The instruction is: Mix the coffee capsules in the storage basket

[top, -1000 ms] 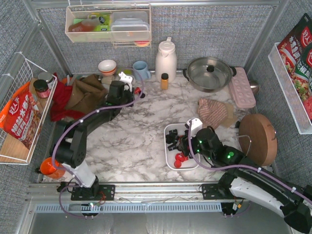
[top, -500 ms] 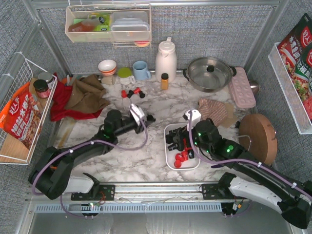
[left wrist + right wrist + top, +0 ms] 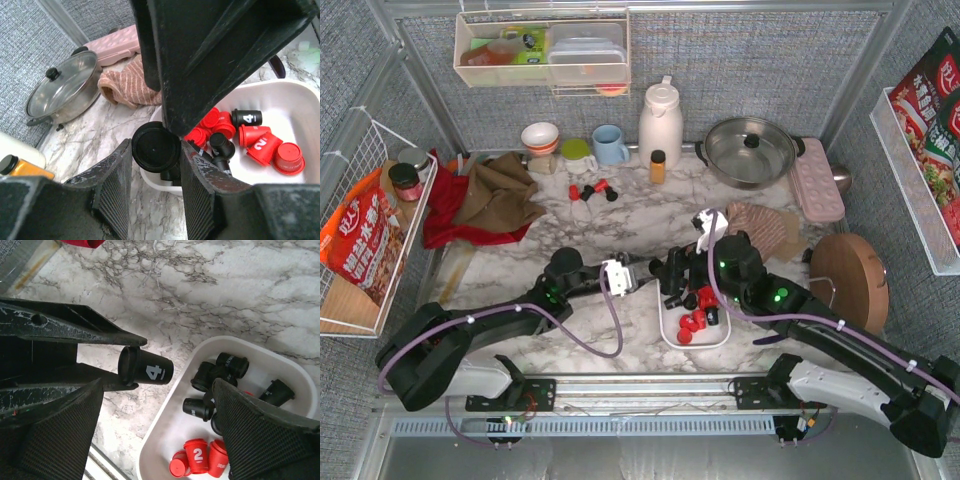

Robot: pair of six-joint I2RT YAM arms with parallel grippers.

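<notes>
The white storage basket (image 3: 667,328) lies on the marble in front of my right arm, with red capsules (image 3: 692,322) at its near end and black ones (image 3: 706,298) further back. My left gripper (image 3: 648,271) is shut on a black capsule (image 3: 155,147) marked 4 (image 3: 146,369), held sideways just over the basket's left rim (image 3: 300,115). My right gripper (image 3: 678,272) hovers open above the basket (image 3: 170,440), its fingers (image 3: 260,435) wide apart with nothing between them. Four more capsules (image 3: 592,190) lie loose on the table at the back.
An amber bottle (image 3: 658,166), white thermos (image 3: 660,120) and lidded pot (image 3: 750,150) stand along the back. A striped cloth (image 3: 760,230), pink box (image 3: 817,192) and round wooden board (image 3: 850,285) lie to the right. Red and brown cloths (image 3: 485,200) are at the back left.
My left arm has swung from the back left to the basket's left rim, carrying the black capsule. My right gripper has opened wider and shifted slightly back over the basket.
</notes>
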